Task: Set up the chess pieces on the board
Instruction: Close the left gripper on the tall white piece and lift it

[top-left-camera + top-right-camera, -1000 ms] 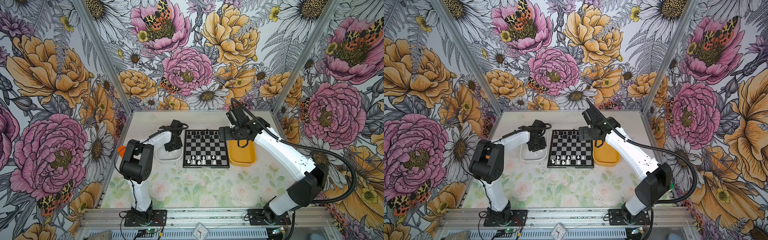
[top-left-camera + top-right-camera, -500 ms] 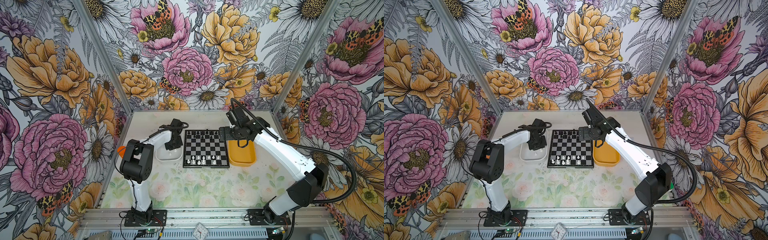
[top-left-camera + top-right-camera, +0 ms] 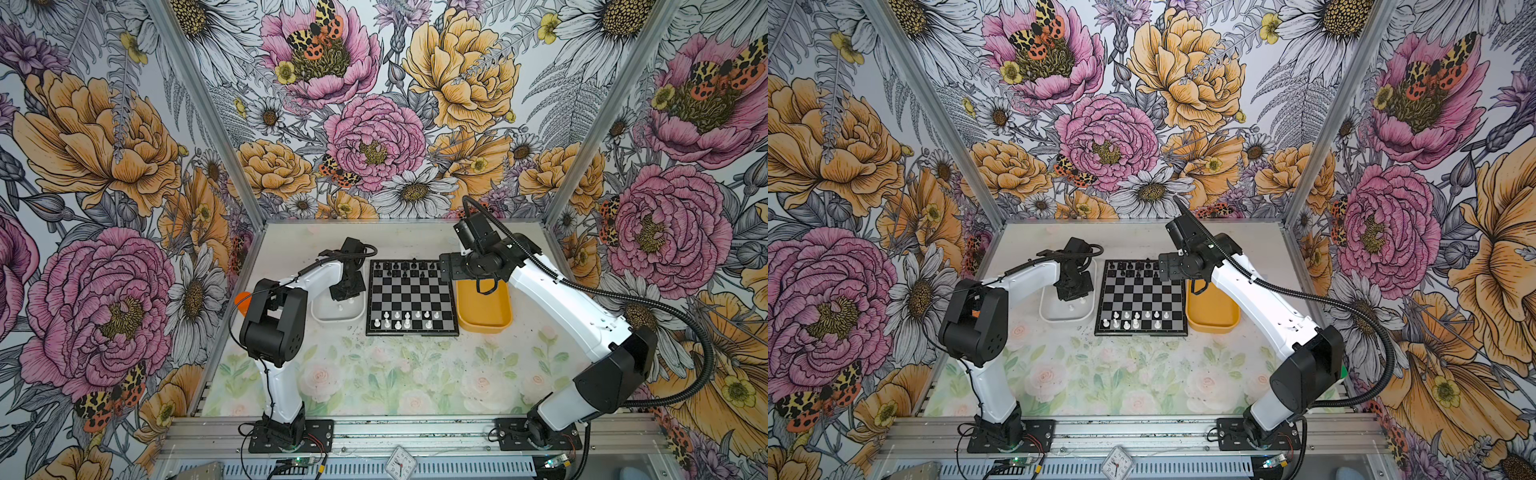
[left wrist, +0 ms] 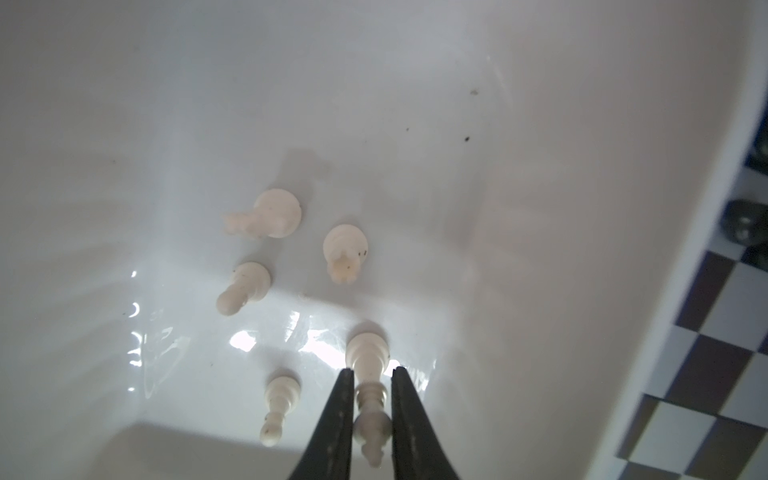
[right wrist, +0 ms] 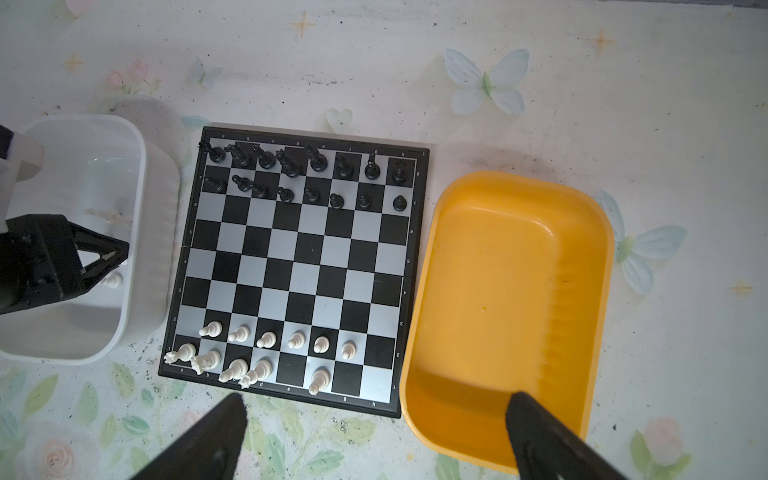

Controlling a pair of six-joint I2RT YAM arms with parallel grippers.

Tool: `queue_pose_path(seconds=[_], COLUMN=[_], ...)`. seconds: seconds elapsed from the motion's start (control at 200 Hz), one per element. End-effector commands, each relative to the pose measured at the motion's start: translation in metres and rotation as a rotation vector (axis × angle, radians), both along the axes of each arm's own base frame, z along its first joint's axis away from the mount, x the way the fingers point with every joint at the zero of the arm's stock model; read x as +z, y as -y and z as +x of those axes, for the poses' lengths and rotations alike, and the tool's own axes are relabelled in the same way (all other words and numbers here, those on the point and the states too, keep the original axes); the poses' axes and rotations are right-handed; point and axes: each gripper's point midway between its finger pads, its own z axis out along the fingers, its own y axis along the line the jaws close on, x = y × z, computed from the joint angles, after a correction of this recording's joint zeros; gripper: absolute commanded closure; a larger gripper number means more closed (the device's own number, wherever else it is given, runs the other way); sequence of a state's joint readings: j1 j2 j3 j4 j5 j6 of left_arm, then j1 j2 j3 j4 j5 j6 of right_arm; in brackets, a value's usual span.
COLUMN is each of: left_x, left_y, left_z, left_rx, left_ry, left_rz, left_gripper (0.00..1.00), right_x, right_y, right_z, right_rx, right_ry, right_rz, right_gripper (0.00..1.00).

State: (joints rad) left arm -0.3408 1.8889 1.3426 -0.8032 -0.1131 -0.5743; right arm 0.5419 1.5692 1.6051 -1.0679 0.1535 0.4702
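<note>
Right, status. Black side is looking done: sixteen black pieces (image 5: 291, 166) are standing on the two far rows of the board (image 5: 299, 257), and the yellow tray (image 5: 519, 270) beside it is sitting empty.

White is lagging. Eleven white pieces are standing on the board: six pawns (image 5: 266, 340) and five back-row figures (image 5: 237, 370). Two pawn squares and three back-row squares are showing bare, so I'm judging five placements are outstanding.

That's matching the white tray (image 4: 540, 208), sitting on the counter (image 5: 415, 62) just beside the board: five white pieces are lying in it.

My left jaws are reaching into that tray and pinching one of them, a tall white piece (image 4: 369, 365), nearly shut, with the pads (image 4: 338, 415) pressing it from both sides. I can't tell whether it's clear of the tray floor. The other four (image 4: 343, 249) are lying loose near it.

My right jaws are hanging wide open above the counter near the board and yellow tray, gripping nothing.

I'm calling it most of the way through, white only remaining.
</note>
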Motion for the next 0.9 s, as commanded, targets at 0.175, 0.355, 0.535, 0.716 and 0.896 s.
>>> queue_pose_path(seconds=[0.175, 0.355, 0.535, 0.716, 0.896], left_x=[0.017, 0.035, 0.081, 0.123, 0.158], left_y=[0.002, -0.004, -0.006, 0.005, 0.034], left_z=[0.003, 0.008, 0.011, 0.008, -0.007], left_rx=[-0.005, -0.007, -0.013, -0.036, -0.074], left_ry=[0.04, 0.064, 0.142, 0.211, 0.273], left_rz=[-0.02, -0.003, -0.008, -0.028, -0.065], left_gripper=[0.88, 0.89, 0.89, 0.89, 0.89], right_x=[0.009, 0.012, 0.014, 0.018, 0.021], right_y=[0.006, 0.006, 0.006, 0.009, 0.017], right_z=[0.002, 0.003, 0.003, 0.001, -0.008], right_rx=[-0.005, -0.002, 0.003, 0.009, 0.011], right_ry=[0.033, 0.042, 0.047, 0.056, 0.064], right_rz=[-0.01, -0.01, -0.012, -0.014, -0.016], right_gripper=[0.0, 0.0, 0.0, 0.0, 0.0])
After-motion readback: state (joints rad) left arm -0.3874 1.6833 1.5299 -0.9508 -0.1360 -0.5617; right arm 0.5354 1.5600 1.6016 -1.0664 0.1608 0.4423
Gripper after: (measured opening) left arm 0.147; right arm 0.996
